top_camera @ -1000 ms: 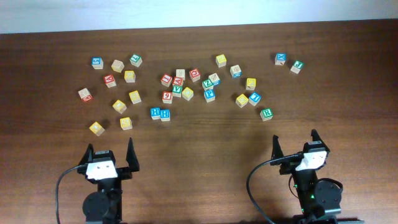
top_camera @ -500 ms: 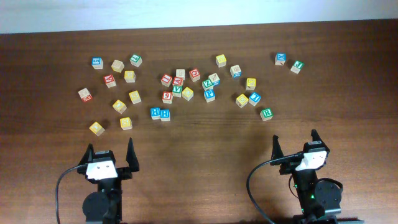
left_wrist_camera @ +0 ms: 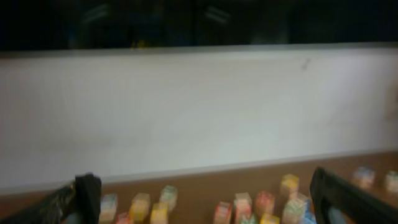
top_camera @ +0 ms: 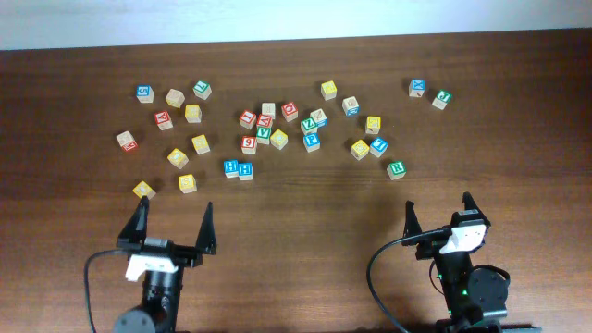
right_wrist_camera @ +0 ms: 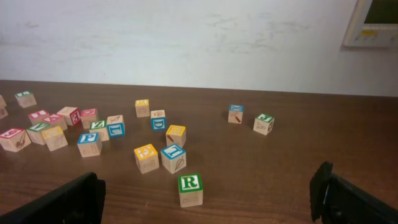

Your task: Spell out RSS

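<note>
The left gripper (top_camera: pixel 176 205) and right gripper (top_camera: pixel 437 202) are standing at six o'clock, jaws spread on both. The pale wooden cube with a green R (top_camera: pixel 396 169) is sitting alone at the right gripper's eleven o'clock, inviting a straight, square descent. Two yellow-faced wooden cubes (top_camera: pixel 187 183) are lying around the left gripper's twelve o'clock, letters unreadable; confirming an S comes first.

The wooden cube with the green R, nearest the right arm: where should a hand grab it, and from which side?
Pinch two opposite side faces of the small wooden cube with the green R, coming straight down from above. It sits flat, R up, with flat parallel sides and no other cube touching it, so the open right hand should have room for both fingers.
</note>
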`<state>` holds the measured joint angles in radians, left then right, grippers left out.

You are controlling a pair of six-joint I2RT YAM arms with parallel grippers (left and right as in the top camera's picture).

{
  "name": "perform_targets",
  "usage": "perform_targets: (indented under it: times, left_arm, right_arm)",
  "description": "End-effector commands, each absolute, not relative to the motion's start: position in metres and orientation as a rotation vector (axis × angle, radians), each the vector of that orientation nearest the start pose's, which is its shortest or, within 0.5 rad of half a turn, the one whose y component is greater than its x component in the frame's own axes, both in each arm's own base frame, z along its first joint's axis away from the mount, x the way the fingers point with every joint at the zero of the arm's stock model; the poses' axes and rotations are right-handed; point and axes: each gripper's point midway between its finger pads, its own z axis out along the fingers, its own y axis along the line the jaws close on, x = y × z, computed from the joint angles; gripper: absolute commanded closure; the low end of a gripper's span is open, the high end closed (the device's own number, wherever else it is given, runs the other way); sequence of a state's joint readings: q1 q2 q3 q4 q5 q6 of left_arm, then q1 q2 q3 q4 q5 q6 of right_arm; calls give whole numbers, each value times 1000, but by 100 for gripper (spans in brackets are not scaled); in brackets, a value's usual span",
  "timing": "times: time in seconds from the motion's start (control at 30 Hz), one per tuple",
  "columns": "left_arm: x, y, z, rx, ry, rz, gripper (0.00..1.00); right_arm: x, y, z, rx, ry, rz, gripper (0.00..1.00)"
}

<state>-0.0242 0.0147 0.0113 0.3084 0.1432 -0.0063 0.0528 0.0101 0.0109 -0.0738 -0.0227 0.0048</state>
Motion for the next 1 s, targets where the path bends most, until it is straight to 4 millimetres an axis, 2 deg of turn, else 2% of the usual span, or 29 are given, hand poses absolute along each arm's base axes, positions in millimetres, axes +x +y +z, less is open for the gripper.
perform_targets:
  times: [0.0, 0.03, 0.07, 0.1, 0.17, 0.2, 0.27, 0.33, 0.4, 0.47, 0.5, 0.6, 0.63, 0.7, 0.73, 0.83, 0.97]
  left_arm:
    - [214, -46, 296, 214, 1139, -186, 1]
    - [211, -45, 313, 207, 1119, -179, 1]
    - [213, -45, 344, 220, 1125, -156, 1]
    - [227, -40, 355, 193, 1234, -146, 1]
    - [264, -40, 344, 236, 1541, -110, 1]
    - [281, -52, 338, 298, 1683, -175, 1]
    - [308, -84, 313, 415, 1899, -411, 1]
    - [326, -95, 306, 419, 1989, -517, 1]
    - [344, -90, 295, 370, 2163, -499, 1]
    - [358, -70, 271, 265, 2430, -318, 1]
    - [361, -72, 265, 271, 2469, -321, 1]
    - [361, -101, 240, 319, 2553, -538, 1]
    - [361, -99, 233, 299, 2586, -537, 1]
    - [361, -73, 212, 26, 2707, -376, 1]
    - [360, -64, 205, -8, 2734, -307, 1]
    - [358, -59, 196, -21, 2775, -265, 1]
    - [359, -58, 196, -20, 2775, -264, 1]
  right_arm:
    - [246, 14, 156, -35, 1649, 57, 2]
    - [246, 14, 156, -36, 1649, 57, 2]
    - [246, 14, 156, -36, 1649, 57, 2]
    - [246, 14, 156, -35, 1649, 57, 2]
    - [246, 14, 156, -36, 1649, 57, 2]
    - [246, 14, 156, -36, 1649, 57, 2]
    - [246, 14, 156, -35, 1649, 57, 2]
    - [246, 14, 156, -36, 1649, 57, 2]
    - [246, 14, 156, -35, 1649, 57, 2]
    - [246, 14, 156, -36, 1649, 57, 2]
    - [246, 14, 156, -35, 1649, 57, 2]
    - [246, 14, 156, -35, 1649, 57, 2]
    - [246, 14, 156, -36, 1649, 57, 2]
    - [246, 14, 156, -35, 1649, 57, 2]
    - [246, 14, 156, -36, 1649, 57, 2]
    - [246, 14, 156, -35, 1649, 57, 2]
    - [246, 14, 156, -35, 1649, 57, 2]
